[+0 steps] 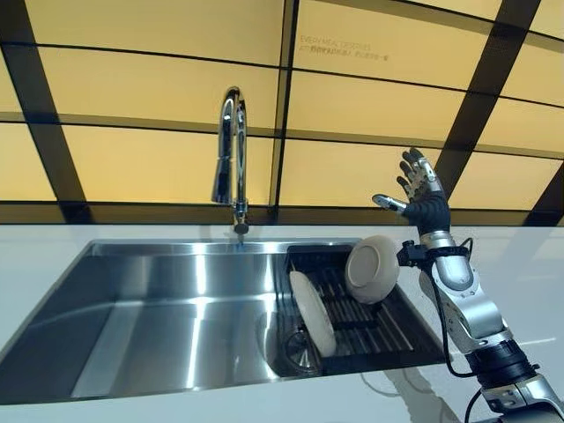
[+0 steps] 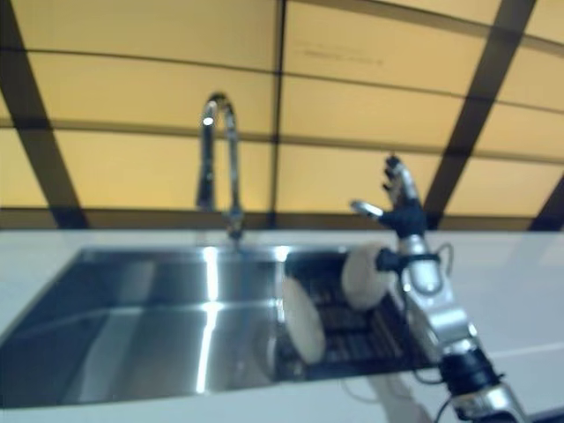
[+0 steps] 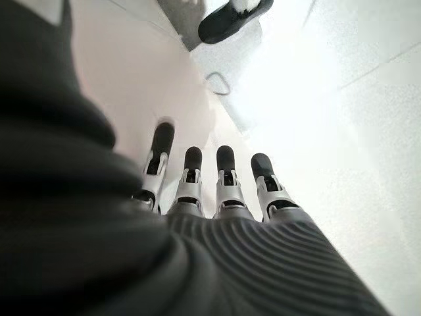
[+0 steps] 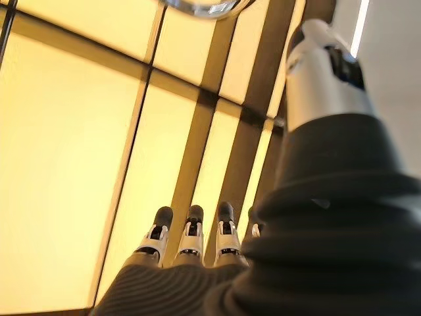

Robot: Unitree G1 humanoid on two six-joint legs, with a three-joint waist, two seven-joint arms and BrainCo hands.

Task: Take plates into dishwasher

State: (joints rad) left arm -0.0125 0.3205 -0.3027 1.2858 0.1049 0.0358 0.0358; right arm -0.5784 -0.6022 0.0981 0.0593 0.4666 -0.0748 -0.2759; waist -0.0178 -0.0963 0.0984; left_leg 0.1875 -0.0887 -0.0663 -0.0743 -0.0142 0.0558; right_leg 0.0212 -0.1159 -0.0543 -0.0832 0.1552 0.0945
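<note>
The right hand (image 1: pixel 426 201) is raised with fingers spread, holding nothing. Just below it, two round cream plates (image 1: pixel 372 269) lean in the black slatted rack (image 1: pixel 388 330). The left hand (image 3: pixel 217 191), fingers straight, hangs empty.

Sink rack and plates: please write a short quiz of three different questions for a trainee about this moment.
1. True or false: the right hand holds a plate.
2. How many plates stand in the black rack inside the sink?
3. Multiple choice: where is the right hand? A) inside the sink B) raised above the counter, beside the rack C) on the faucet

Key:
1. False. Its fingers are spread and empty.
2. Two: a tilted plate and a round plate, both on edge.
3. B
</note>
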